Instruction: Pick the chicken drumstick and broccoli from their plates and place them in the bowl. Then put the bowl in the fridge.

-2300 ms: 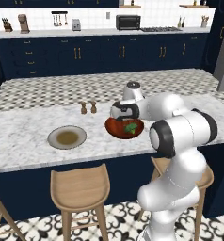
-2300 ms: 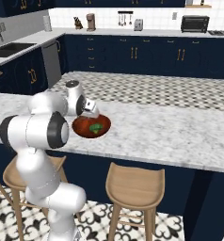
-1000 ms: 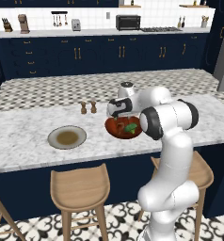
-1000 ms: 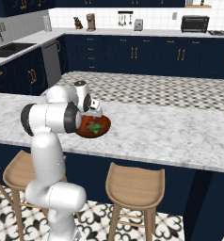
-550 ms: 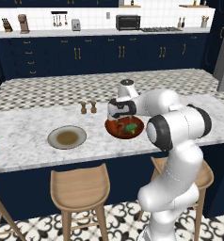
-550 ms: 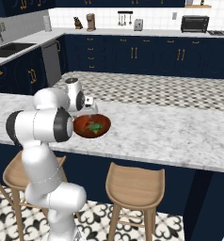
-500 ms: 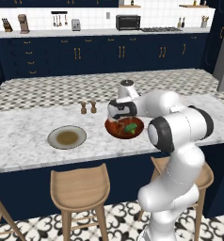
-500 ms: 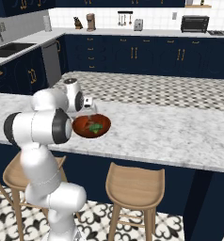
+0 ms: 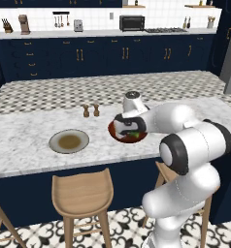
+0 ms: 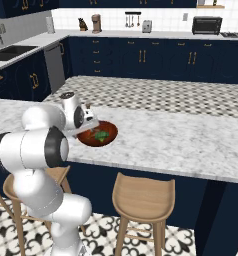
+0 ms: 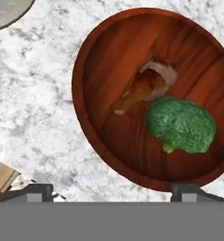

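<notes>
The pincer (image 11: 111,190) hangs over the bowl (image 11: 100,66), its two dark tips spread wide with nothing between them. One tip (image 11: 36,190) sits outside the bowl's rim over the marble counter (image 11: 34,94); the other tip (image 11: 191,190) sits at the rim on the far side of the pincer. Straight ahead of the pincer, inside the bowl, the broccoli (image 11: 181,124) lies nearer the second tip, and the drumstick (image 11: 142,88) lies just beyond it, touching or almost touching the floret, its thin bone end pointing toward the first tip.

From the left base view, the hand (image 9: 129,122) hovers right over the bowl (image 9: 114,133), a bit of green showing under it. The grey plate (image 9: 69,141) lies well off to the pincer's side on the same counter, and two small shakers (image 9: 90,111) stand near the bowl behind it. From the right base view, the bowl (image 10: 97,136) with the broccoli (image 10: 101,134) sits just beside the hand (image 10: 80,118).
</notes>
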Motion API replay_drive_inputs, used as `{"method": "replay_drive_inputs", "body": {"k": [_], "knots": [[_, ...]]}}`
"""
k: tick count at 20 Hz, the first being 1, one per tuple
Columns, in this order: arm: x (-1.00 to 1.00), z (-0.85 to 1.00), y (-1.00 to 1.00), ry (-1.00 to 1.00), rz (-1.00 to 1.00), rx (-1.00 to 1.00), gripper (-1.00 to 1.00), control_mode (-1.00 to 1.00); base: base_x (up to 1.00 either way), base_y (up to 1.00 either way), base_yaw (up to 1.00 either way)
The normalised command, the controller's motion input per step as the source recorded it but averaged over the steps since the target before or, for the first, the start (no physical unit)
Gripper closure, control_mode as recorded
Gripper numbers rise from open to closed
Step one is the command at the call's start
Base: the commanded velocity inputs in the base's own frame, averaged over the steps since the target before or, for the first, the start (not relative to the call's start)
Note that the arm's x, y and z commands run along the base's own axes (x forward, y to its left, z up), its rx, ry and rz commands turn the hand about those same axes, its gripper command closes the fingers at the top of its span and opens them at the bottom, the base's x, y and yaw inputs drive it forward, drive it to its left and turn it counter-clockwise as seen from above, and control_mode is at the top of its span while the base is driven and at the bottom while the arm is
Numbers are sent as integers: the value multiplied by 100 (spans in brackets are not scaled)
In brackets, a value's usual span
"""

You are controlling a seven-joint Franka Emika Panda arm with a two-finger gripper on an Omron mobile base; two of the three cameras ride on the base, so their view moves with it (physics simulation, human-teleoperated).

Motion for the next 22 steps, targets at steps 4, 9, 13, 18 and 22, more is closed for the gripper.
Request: {"method": "replay_drive_inputs", "body": {"k": [4,9,13,18,22], "knots": [[-1,-18,6,1,26,-18,-100,-100,0,0,0],[3,-16,2,0,20,-4,-100,-100,0,0,0],[16,-34,1,2,10,-2,-100,-100,0,0,0],[44,-32,-2,7,1,-1,-100,-100,0,0,0],[38,-18,0,0,0,-3,-100,-100,0,0,0]]}}
